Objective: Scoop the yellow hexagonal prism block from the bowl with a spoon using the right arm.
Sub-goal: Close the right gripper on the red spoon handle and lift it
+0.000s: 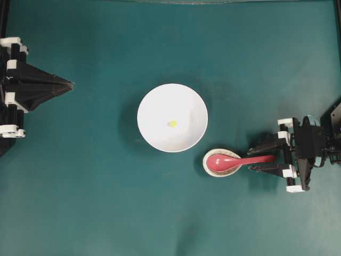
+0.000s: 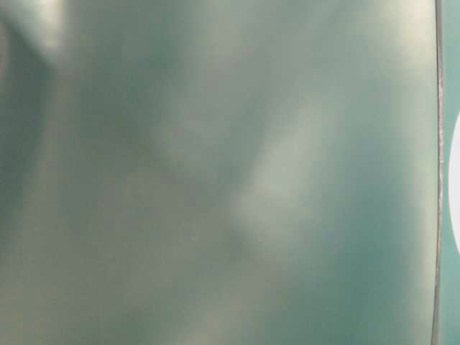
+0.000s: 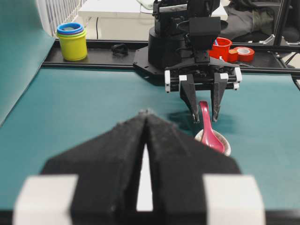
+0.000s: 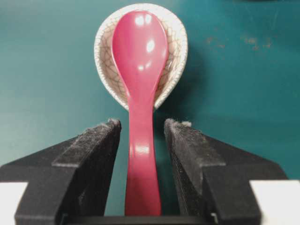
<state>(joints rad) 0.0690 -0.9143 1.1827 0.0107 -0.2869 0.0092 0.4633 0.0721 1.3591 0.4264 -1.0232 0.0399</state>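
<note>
Overhead view: we see the bowl (image 1: 172, 117) at the middle of the tabletop (image 1: 106, 202). The block (image 1: 173, 124) lies inside the bowl, near its centre. The spoon (image 1: 234, 160) lies just beside the bowl, its scoop resting in the spoon rest (image 1: 221, 163) and its handle pointing away from the bowl. The right gripper (image 1: 262, 162) straddles the handle end, fingers apart, one on each side. The left gripper (image 1: 66, 85) sits well apart from the bowl, its fingers together in a point.

Table-level view: we see only a blurred teal surface and a white sliver at the edge; nothing can be identified.

Left wrist view: we see the left fingers (image 3: 117, 154) closed, with only a thin slit between them. Beyond them, the right gripper (image 3: 205, 117) stands over the spoon (image 3: 210, 129), fingers on either side of the handle.

Right wrist view: we see the spoon (image 4: 139, 93) handle between the right fingers (image 4: 98, 140), with a narrow gap on each side. The scoop lies in the spoon rest (image 4: 176, 51).
</note>
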